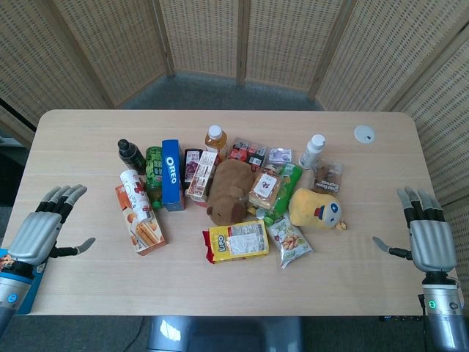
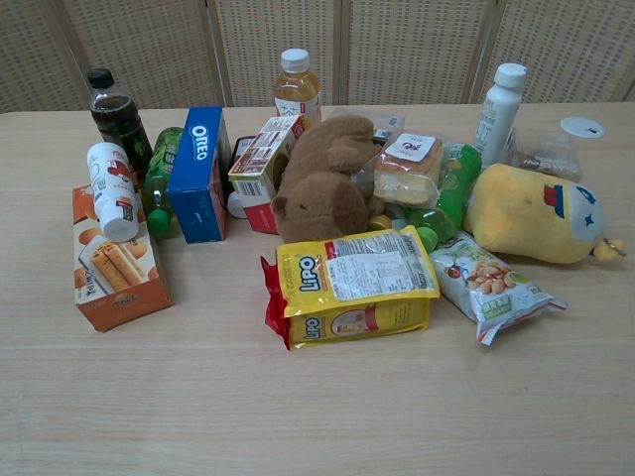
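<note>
Left hand (image 1: pixel 45 229): fingers spread, holding nothing, held above the left edge of the light wooden table (image 1: pixel 352 286). Nearest item: the orange cardboard biscuit box (image 1: pixel 139 224), lying flat, apart from the hand. Right hand (image 1: pixel 425 233): fingers spread, holding nothing, at the right edge. Nearest item: the yellow plush toy (image 1: pixel 315 209), well apart from the hand.

A rounded-corner rectangular table of pale wood grain (image 1: pixel 220 290) stands on a grey carpeted floor (image 1: pixel 220 86). Behind it runs a folding screen of woven tan wicker panels in wooden frames (image 1: pixel 201 33), evenly lit by soft light.
</note>
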You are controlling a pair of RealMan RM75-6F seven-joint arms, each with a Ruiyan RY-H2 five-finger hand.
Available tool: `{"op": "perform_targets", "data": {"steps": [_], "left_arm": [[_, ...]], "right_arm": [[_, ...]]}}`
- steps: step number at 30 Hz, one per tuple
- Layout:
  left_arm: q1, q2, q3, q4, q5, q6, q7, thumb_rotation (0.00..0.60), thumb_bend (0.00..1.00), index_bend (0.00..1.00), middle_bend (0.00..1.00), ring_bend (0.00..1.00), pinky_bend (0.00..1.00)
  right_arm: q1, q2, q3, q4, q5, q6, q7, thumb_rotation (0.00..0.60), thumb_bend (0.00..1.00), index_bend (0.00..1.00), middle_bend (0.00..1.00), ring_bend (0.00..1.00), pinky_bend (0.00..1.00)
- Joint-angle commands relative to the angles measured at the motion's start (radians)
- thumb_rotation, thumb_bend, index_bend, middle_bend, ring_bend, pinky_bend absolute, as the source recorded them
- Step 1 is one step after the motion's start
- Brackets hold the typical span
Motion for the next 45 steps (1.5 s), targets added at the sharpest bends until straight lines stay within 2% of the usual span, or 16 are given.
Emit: {"op": "perform_targets", "data": {"steps": [1,10,17,20,24,27,36,45], "left_arm": [[-0.004,-0.004,0.000,0.004,-0.002,-0.007,0.002,0.456,0.27,0.00,0.00,0.00,0.00],[-0.025,-0.011,-0.002,0.038,0.004,-0.038,-0.018,0.459,0.27,0.00,0.00,0.00,0.00],[-0.081,-0.008,0.008,0.095,0.025,-0.126,0.025,0.561,0.27,0.00,0.00,0.00,0.00],[-0.112,-0.025,0.009,0.143,0.035,-0.157,0.117,0.600,0.27,0.00,0.00,0.00,0.00],[-0.167,-0.073,0.009,0.194,-0.004,-0.242,0.237,0.600,0.27,0.00,0.00,0.00,0.00],[-0.206,-0.107,0.000,0.215,-0.035,-0.297,0.258,0.600,0.27,0.00,0.00,0.00,0.00],[-0.309,-0.213,-0.038,0.330,-0.087,-0.405,0.229,0.600,0.27,0.00,0.00,0.00,0.00],[-0.377,-0.292,-0.032,0.421,-0.102,-0.474,0.223,0.600,0.27,0.00,0.04,0.00,0.00]], "right_arm": [[0.001,0.000,0.003,0.001,0.005,-0.004,-0.001,0.353,0.00,0.00,0.00,0.00,0.00],[0.013,-0.014,0.006,0.005,0.001,-0.016,-0.002,0.351,0.00,0.00,0.00,0.00,0.00],[0.016,-0.013,0.009,-0.008,0.007,-0.020,-0.023,0.357,0.00,0.00,0.00,0.00,0.00],[0.019,-0.009,0.010,-0.014,0.014,-0.029,-0.026,0.352,0.00,0.00,0.00,0.00,0.00],[0.022,-0.008,0.013,-0.019,0.018,-0.032,-0.034,0.353,0.00,0.00,0.00,0.00,0.00],[0.022,-0.008,0.011,-0.022,0.019,-0.033,-0.036,0.348,0.00,0.00,0.00,0.00,0.00],[0.009,0.004,0.010,-0.038,0.027,-0.018,-0.052,0.350,0.00,0.00,0.00,0.00,0.00],[-0.015,0.024,0.008,-0.053,0.040,0.007,-0.059,0.352,0.00,0.00,0.00,0.00,0.00]]}}
